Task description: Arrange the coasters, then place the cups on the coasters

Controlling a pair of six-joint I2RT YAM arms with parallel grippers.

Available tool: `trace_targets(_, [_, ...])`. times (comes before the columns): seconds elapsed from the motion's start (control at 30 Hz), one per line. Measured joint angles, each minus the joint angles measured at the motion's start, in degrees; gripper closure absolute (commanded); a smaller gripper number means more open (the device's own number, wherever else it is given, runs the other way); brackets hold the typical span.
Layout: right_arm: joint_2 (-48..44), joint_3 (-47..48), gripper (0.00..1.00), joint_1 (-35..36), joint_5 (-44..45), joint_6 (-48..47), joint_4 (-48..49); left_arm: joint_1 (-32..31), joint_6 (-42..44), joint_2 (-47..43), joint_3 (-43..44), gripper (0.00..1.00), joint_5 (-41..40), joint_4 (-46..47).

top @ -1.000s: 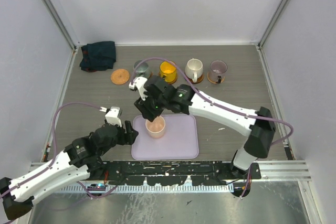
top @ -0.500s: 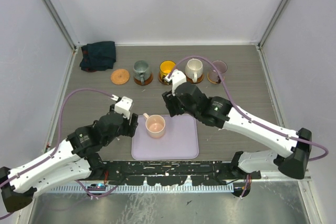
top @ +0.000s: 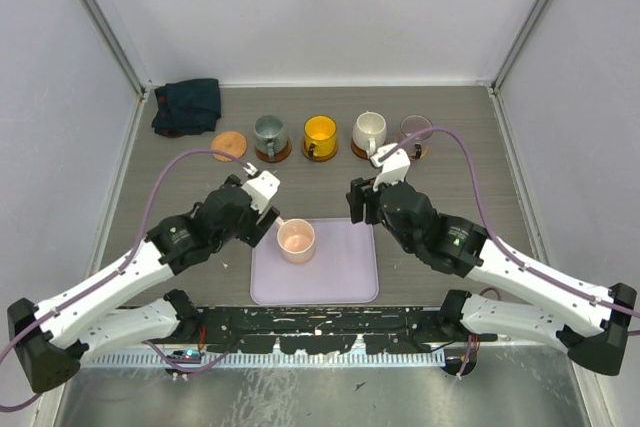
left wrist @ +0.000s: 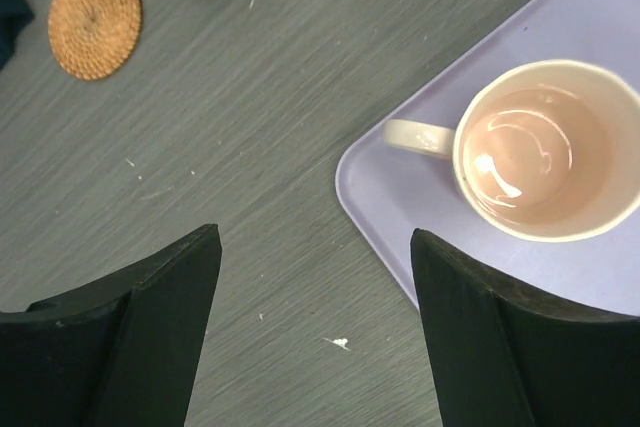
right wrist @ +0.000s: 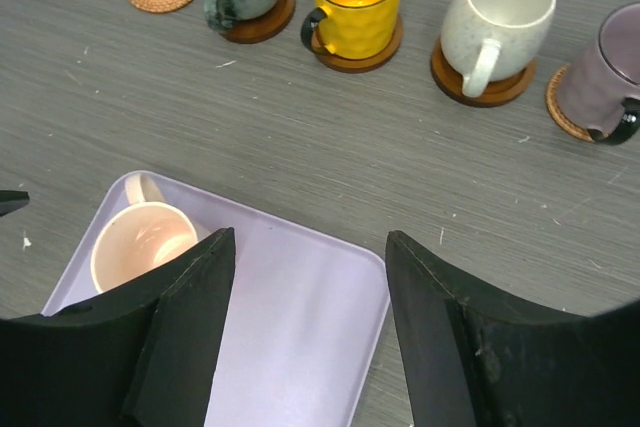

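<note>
Pink cup [top: 296,239] stands upright on the left part of the lilac tray [top: 340,272], handle turned toward the left arm. It is the one mug not yet on a coaster. Left gripper [left wrist: 315,245] hovers just beside it, jaws spread wide and empty, probably lining up a grasp. Right gripper [right wrist: 310,242] hangs over the tray, likewise wide and empty. Farther back, the grey-green cup [top: 268,132], yellow cup [top: 320,131], cream cup [top: 369,129] and purple cup [top: 415,128] each stand on a coaster [right wrist: 500,94]. The bare cork coaster [top: 228,145] at the row's left end looks reserved for the pink one.
</note>
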Motion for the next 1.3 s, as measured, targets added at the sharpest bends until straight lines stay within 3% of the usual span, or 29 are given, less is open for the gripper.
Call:
trace_targets(0.3, [-4.74, -5.86, 0.32, 0.0, 3.41, 1.36, 2.27, 1.01, -1.05, 3.08, -1.16, 0.19, 5.99, 0.39])
trace_targets(0.53, [-5.75, -8.09, 0.31, 0.0, 4.72, 1.57, 3.32, 2.84, 13.88, 9.68, 8.81, 0.17, 17.57, -4.26])
trace_targets(0.77, [-8.55, -9.25, 0.29, -0.02, 6.99, 1.46, 3.37, 24.65, 32.72, 16.11, 20.57, 0.13, 42.51, -15.43])
trace_targets(0.97, [-10.14, -9.55, 0.29, -0.26, 9.51, 1.49, 3.82, 30.93, 49.16, 28.17, 29.94, 0.14, 55.23, -31.08])
trace_targets(1.03, [-9.73, -9.55, 0.29, -0.31, 10.58, 1.49, 3.82, 31.43, 52.54, 34.38, 32.72, 0.15, 56.89, -34.62])
trace_targets(1.13, [-8.61, -9.55, 0.28, -0.33, 11.89, 1.57, 3.82, 31.63, 54.18, 42.64, 36.24, 0.02, 57.48, -37.94])
trace_targets(1.3, [-7.19, -9.55, 0.28, -0.37, 12.74, 2.78, 3.91, 31.39, 53.81, 46.51, 34.47, 0.01, 56.33, -36.28])
